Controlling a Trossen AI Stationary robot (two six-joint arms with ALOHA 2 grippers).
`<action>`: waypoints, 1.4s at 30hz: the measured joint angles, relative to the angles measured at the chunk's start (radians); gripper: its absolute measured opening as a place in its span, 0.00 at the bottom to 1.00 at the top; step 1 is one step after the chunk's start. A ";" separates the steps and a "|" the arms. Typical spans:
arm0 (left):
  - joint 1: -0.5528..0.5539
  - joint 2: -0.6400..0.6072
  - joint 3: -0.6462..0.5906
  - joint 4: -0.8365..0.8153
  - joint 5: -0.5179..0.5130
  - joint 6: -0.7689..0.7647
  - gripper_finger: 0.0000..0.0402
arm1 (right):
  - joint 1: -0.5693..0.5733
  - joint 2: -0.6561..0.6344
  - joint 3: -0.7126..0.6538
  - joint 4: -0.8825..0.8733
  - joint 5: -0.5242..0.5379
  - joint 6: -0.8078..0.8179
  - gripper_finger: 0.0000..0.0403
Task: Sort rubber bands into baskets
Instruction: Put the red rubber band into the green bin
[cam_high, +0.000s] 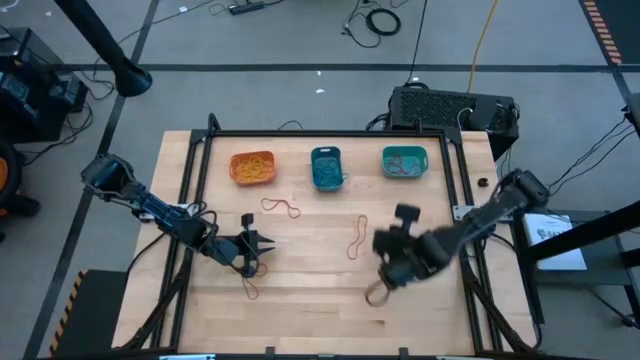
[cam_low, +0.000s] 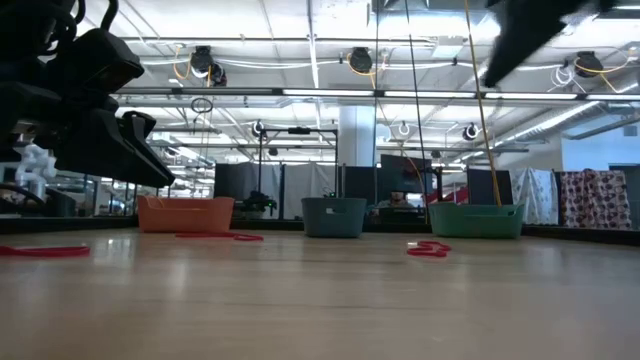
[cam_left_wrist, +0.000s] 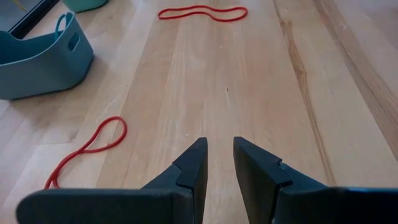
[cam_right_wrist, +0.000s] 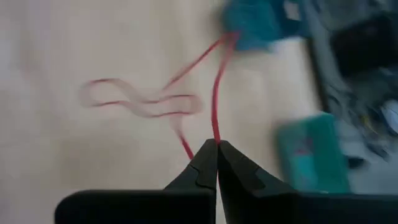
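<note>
Three baskets stand in a row at the table's far side: orange, blue and teal, each with rubber bands inside. Loose red rubber bands lie on the wood, and another lies beside the left gripper. My left gripper rests low over the table's left half, open, with nothing between its fingers. My right gripper is raised over the table's near right part, shut on a red rubber band. My right gripper pinches the red rubber band's end between its two fingertips, the fingers slanting down from above. The loop trails below the gripper. Whether its lower end touches the table I cannot tell.
A black raised frame borders the wooden table. A black box with cables sits behind the teal basket. A loose red rubber band lies between the two grippers. In the low view the left arm fills the left side.
</note>
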 joint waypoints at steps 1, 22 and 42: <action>0.000 0.000 0.000 0.000 0.000 0.001 0.22 | -0.033 0.000 0.017 -0.034 0.017 0.001 0.00; 0.000 0.000 0.000 -0.002 -0.002 -0.006 0.22 | -0.853 -0.025 0.039 -0.145 0.109 -0.345 0.00; 0.000 0.065 0.000 0.005 0.040 -0.211 0.22 | -1.015 -0.024 -0.168 0.178 0.101 -0.517 0.00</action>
